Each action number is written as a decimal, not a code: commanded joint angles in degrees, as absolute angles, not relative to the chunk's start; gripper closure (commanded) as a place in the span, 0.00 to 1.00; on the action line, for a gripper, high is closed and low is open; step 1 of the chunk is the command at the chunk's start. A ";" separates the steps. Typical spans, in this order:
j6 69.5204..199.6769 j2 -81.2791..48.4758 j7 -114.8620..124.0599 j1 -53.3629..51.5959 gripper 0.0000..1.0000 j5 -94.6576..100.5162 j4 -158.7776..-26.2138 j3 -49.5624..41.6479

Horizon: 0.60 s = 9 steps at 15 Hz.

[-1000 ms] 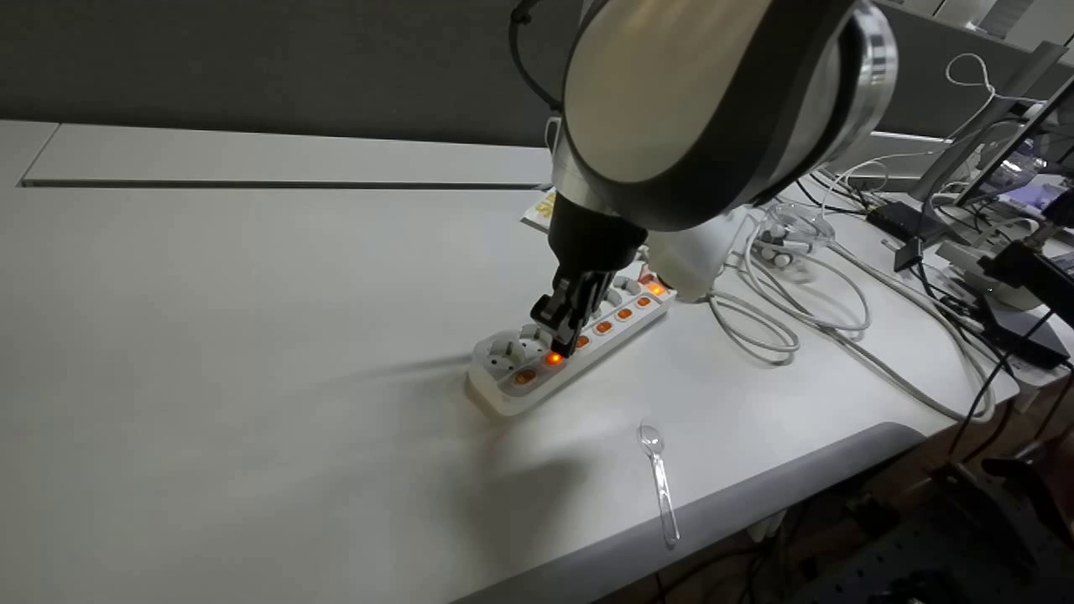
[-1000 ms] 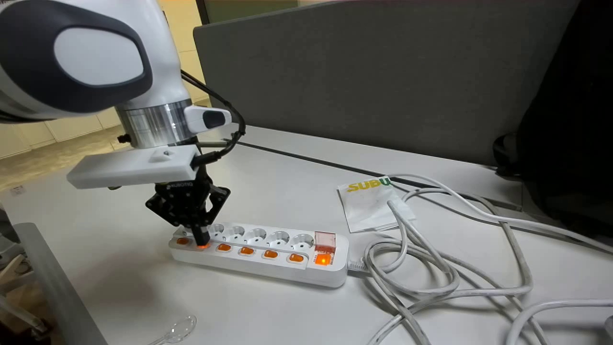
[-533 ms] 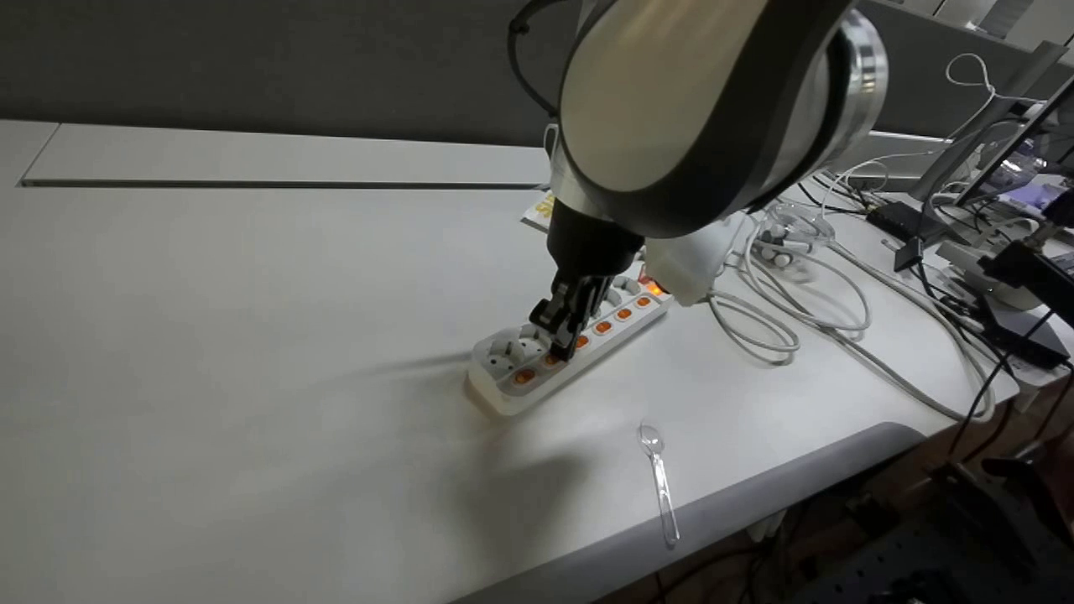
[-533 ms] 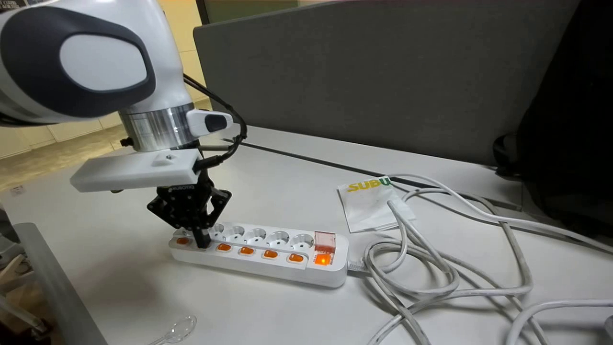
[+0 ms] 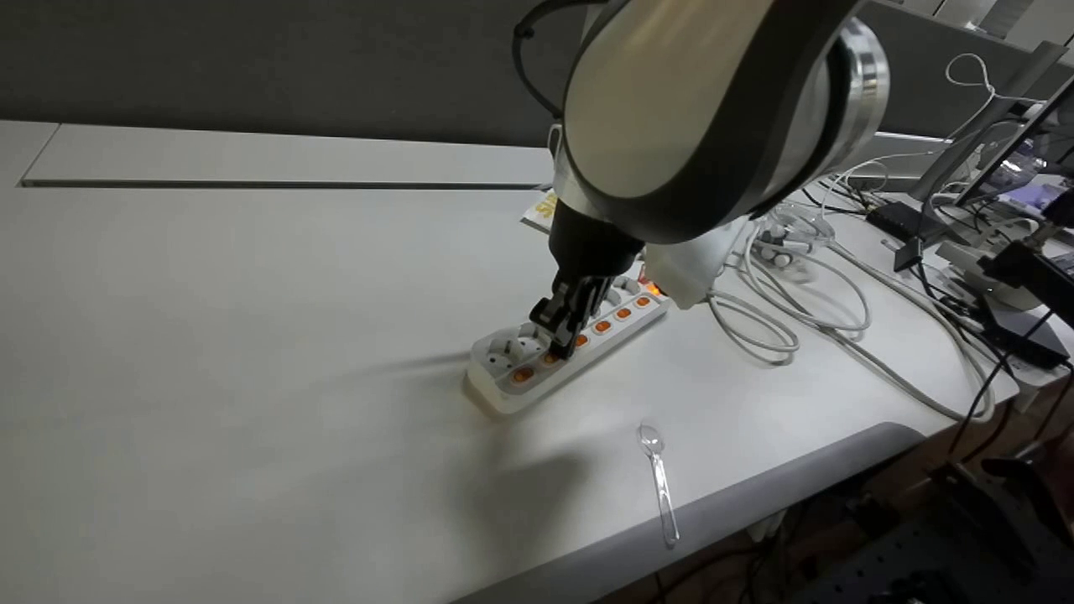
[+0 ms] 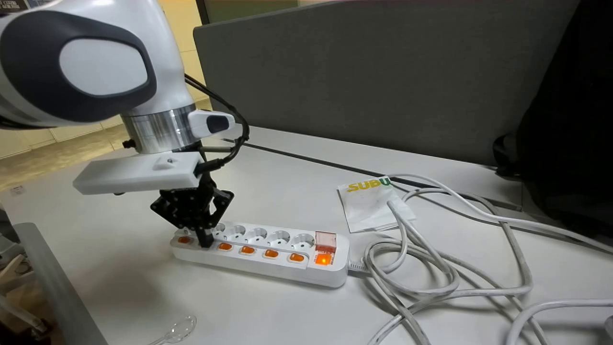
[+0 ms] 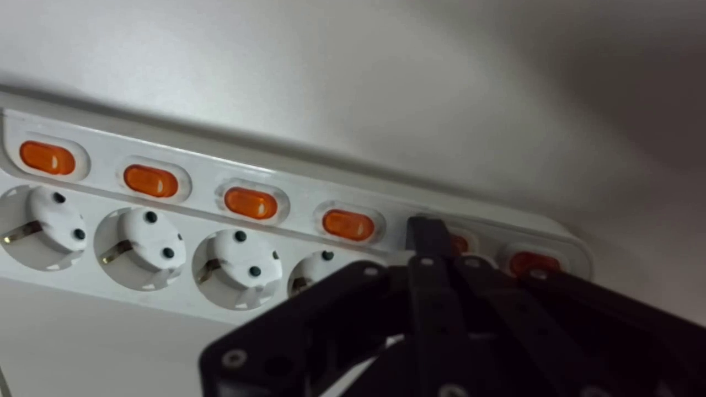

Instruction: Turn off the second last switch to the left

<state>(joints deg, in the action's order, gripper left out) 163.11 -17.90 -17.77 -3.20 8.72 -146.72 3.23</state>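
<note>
A white power strip (image 6: 258, 267) lies on the table with a row of orange rocker switches; it also shows in an exterior view (image 5: 545, 391) and the wrist view (image 7: 300, 208). Its main switch (image 6: 323, 259) glows at the cable end. My gripper (image 6: 206, 241) points down with its fingertips together and holds nothing. The tips (image 7: 429, 229) are at the second switch from the far end (image 7: 459, 243), covering much of it; its visible part (image 5: 551, 358) is unlit. The end switch (image 7: 534, 263) is also unlit. Whether the tips touch the switch is hard to tell.
A clear plastic spoon (image 5: 660, 482) lies near the table's front edge. Grey and white cables (image 6: 426, 290) coil beside the strip's cable end. A paper packet (image 6: 373, 206) lies behind the strip. A dark partition (image 6: 359, 81) stands along the back.
The second-from-end switch glowed a second ago and is dark since half a second ago. My gripper dipped slightly onto it. The strip has shifted very slightly. The gripper stays shut.
</note>
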 commanded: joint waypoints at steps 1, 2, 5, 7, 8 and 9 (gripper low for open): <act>167.66 -23.12 -16.05 -1.01 1.00 6.96 -146.12 3.85; 167.91 -23.34 -16.14 -0.62 1.00 6.31 -146.18 4.05; 166.50 -21.38 -17.34 1.00 1.00 3.63 -146.88 6.21; 164.49 -18.90 -17.06 1.44 1.00 2.52 -147.59 6.98; 164.13 -18.05 -17.95 2.34 1.00 1.32 -147.96 8.06; 163.73 -16.94 -18.36 2.77 1.00 0.75 -148.40 8.62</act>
